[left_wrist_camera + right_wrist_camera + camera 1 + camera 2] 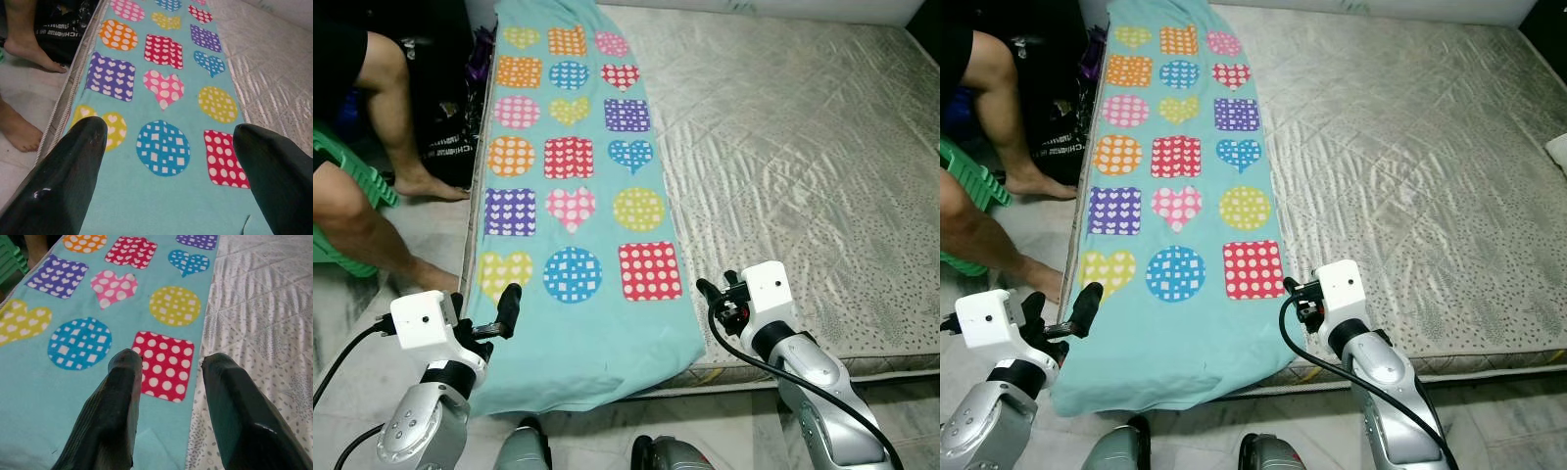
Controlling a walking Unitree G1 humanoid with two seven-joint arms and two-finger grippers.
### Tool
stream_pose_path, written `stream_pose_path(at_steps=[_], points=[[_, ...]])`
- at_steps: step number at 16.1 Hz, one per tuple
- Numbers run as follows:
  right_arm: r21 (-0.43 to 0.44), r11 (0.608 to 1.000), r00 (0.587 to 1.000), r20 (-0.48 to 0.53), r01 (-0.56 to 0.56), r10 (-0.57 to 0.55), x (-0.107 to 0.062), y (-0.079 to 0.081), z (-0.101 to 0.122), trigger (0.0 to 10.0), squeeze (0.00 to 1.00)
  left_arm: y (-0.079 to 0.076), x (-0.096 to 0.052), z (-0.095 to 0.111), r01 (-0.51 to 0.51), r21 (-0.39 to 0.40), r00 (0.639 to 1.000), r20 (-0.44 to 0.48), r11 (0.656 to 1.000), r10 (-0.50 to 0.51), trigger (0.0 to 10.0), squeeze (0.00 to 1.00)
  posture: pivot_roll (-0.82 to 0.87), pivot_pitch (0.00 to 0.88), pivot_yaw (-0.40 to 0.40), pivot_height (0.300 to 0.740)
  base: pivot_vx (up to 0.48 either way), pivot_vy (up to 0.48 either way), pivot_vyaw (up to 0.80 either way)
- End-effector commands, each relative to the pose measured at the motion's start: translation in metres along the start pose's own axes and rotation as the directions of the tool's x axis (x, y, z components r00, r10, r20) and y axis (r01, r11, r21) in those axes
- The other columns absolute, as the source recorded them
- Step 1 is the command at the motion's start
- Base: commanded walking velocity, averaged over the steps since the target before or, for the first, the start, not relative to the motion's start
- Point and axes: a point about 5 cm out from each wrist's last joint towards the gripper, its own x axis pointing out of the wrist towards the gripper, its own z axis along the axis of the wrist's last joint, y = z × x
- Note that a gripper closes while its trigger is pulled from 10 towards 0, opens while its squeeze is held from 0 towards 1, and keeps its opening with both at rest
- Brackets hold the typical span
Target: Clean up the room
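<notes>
One patterned turquoise blanket [573, 196] is lying along the left side of one bare mattress [783, 166]. Left pincer [166, 147] and right pincer [168, 367] are hovering apart-fingered over its near end; a person's two legs [362, 206] are resting far left.

Head stereo pair looks forward and down from the near end of the grey quilted mattress [783, 147]. Both wrist cameras sit close, facing far along the turquoise patterned blanket [578, 196]. All views share its near blue circle, red square patch.
</notes>
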Motion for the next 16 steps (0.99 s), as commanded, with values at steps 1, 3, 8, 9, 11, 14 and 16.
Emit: stream_pose_path(at_steps=[1, 3, 8, 9, 11, 14, 16], points=[[-0.004, 1.0, 1.0, -0.013, 0.018, -0.018, -0.0047, -0.0048, -0.0038, 10.0, 0.0, 0.001, -0.0014, -0.0047, -0.011, 0.009, 1.0, -0.02, 1.0, 0.011, 10.0, 0.0, -0.01, 0.239, -0.086, 0.681, 0.0, 0.0, 0.0], [-0.011, 1.0, 1.0, -0.009, 0.018, -0.018, -0.0044, -0.005, -0.0033, 10.0, 0.0, 0.0007, -0.0005, -0.0049, -0.008, 0.01, 1.0, -0.019, 1.0, 0.008, 10.0, 0.0, -0.01, 0.236, -0.084, 0.661, 0.0, 0.0, 0.0], [-0.027, 1.0, 1.0, 0.011, 0.013, -0.012, -0.0033, -0.0051, -0.0001, 10.0, 0.0, -0.0011, 0.0025, -0.0051, 0.001, 0.012, 1.0, -0.014, 1.0, -0.001, 10.0, 0.0, -0.01, 0.229, -0.083, 0.611, 0.0, 0.0, 0.0], [-0.031, 0.999, 1.0, 0.011, 0.01, -0.009, -0.003, -0.0054, 0.0001, 10.0, 0.0, -0.0013, 0.0028, -0.0051, 0.001, 0.012, 1.0, -0.014, 1.0, -0.001, 10.0, 0.0, -0.01, 0.227, -0.085, 0.611, 0.0, 0.0, 0.0], [-0.05, 0.999, 1.0, 0.019, 0.012, -0.011, -0.0003, -0.0076, 0.002, 10.0, 0.0, -0.0012, 0.0035, -0.0047, -0.008, 0.025, 1.0, -0.005, 1.0, 0.008, 10.0, 0.0, -0.02, 0.224, -0.087, 0.611, 0.0, 0.0, 0.0], [-0.059, 0.998, 1.0, 0.022, 0.008, -0.007, 0.002, -0.0092, 0.0033, 10.0, 0.0, 0.0001, 0.0043, -0.0041, -0.026, 0.039, 1.0, 0.007, 0.999, 0.025, 10.0, 0.0, -0.02, 0.219, -0.089, 0.611, 0.0, 0.0, 0.0], [-0.065, 0.998, 1.0, 0.023, 0.001, 0.0, 0.0028, -0.0099, 0.0033, 10.0, 0.0, 0.0005, 0.0048, -0.004, -0.032, 0.042, 0.999, 0.012, 0.999, 0.032, 10.0, 0.0, -0.02, 0.218, -0.092, 0.611, 0.0, 0.0, 0.0]])
